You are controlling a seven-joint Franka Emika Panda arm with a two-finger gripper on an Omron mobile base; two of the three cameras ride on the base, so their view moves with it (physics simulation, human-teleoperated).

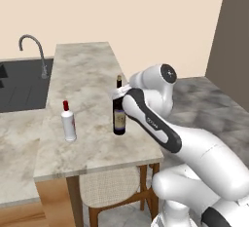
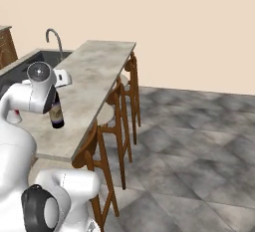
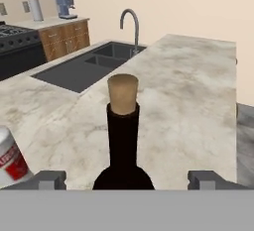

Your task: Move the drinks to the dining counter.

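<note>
The tall dark wine bottle stands upright on the dining counter, near its right edge. My gripper sits at the bottle's shoulder, open. In the hand view the corked wine bottle rises between the two fingertips, with a clear gap on each side. The small white bottle with a red cap stands upright on the same slab, to the left of the wine bottle; its side is at the hand view's lower left. From the right, the wine bottle stands just behind my arm on the dining counter.
A dark sink with a curved faucet lies left of the slab on the lower worktop. Wooden stools line the counter's floor side. A stove and a coffee machine stand far back.
</note>
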